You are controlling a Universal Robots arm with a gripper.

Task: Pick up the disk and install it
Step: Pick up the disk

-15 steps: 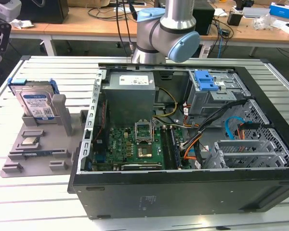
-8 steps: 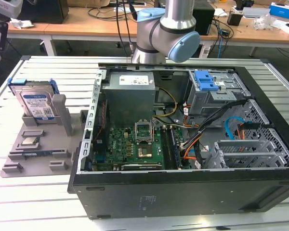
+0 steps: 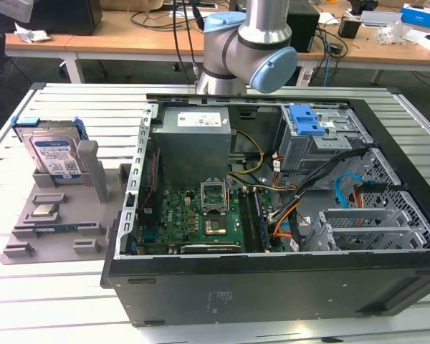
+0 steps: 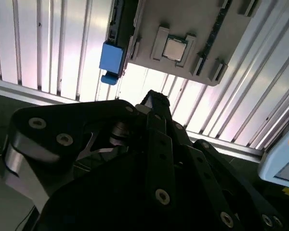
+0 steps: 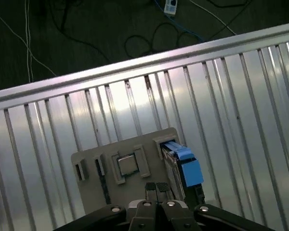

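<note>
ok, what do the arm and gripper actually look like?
The arm is silver-grey metal tubing with rounded light blue joint caps. The gripper is a black linkage body dotted with silver screw heads, ending in two narrow dark fingers.

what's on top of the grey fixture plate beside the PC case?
On the fixture plate, the disk stands on edge in a slot and a square processor chip lies flat in a recess. The slot walls hide the disk's lower edge.

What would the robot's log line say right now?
stage: before pickup | gripper: shut, empty, over grey holder | disk: upright in holder, not grasped
</note>
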